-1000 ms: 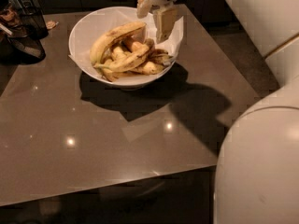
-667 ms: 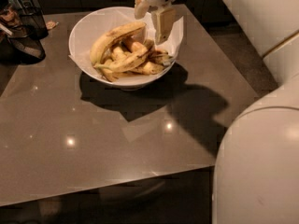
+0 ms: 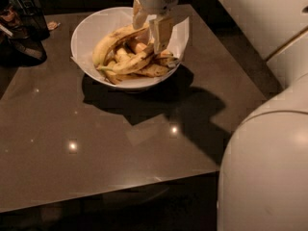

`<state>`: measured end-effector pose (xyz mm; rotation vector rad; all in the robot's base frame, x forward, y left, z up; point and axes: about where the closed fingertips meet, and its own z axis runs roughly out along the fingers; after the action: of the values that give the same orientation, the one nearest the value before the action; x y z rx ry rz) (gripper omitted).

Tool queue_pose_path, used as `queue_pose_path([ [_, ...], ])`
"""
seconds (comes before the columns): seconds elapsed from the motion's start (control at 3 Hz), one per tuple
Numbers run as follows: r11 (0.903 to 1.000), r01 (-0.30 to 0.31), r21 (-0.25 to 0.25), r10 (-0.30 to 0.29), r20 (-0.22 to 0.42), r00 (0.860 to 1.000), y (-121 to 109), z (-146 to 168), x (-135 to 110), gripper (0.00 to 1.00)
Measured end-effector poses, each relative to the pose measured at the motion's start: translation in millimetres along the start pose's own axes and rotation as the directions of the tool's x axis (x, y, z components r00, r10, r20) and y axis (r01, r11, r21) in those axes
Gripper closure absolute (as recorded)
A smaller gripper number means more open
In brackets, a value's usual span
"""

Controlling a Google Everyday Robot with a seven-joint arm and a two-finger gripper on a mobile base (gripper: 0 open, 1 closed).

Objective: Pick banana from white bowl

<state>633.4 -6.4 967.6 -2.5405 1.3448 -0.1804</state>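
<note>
Far upper left there's some dark clutter [image 3: 21,25] sitting on the glossy dark brown table [image 3: 96,158], nowhere near the action. Moving right, the big round plain white bowl [image 3: 81,35] sits in the upper middle of the frame with a pile of fruit in it. The target, the medium-length, gently curved yellow banana [image 3: 127,64] with brown streaks, lies across the middle of the pile. It's tucked under the longer, strongly arched banana [image 3: 113,40] and pressed up against the stubby ones.

Right above the pile, at top centre, the robot's white two-finger hand [image 3: 150,27] is coming down over the bowl. Its fingers are spread apart, not clamped on anything as far as I can see. One is near the arched banana's tip, the other near the right end of the target.

My worry: everything is so crowded that closing here could grab the wrong banana, or two at once. The white sheet of paper [image 3: 180,32] lining the bowl could also snag and come up with the lift. A grip near the banana's end might let it swing or slip out.

The rounded white robot body [image 3: 269,172] fills the lower right.
</note>
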Motion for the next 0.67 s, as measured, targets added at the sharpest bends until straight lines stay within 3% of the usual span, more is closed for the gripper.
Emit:
queue_pose_path([
  [0.67, 0.9986, 0.016, -0.051, -0.015, 0.006, 1.0, 4.6, 20.7, -8.6, 0.4],
])
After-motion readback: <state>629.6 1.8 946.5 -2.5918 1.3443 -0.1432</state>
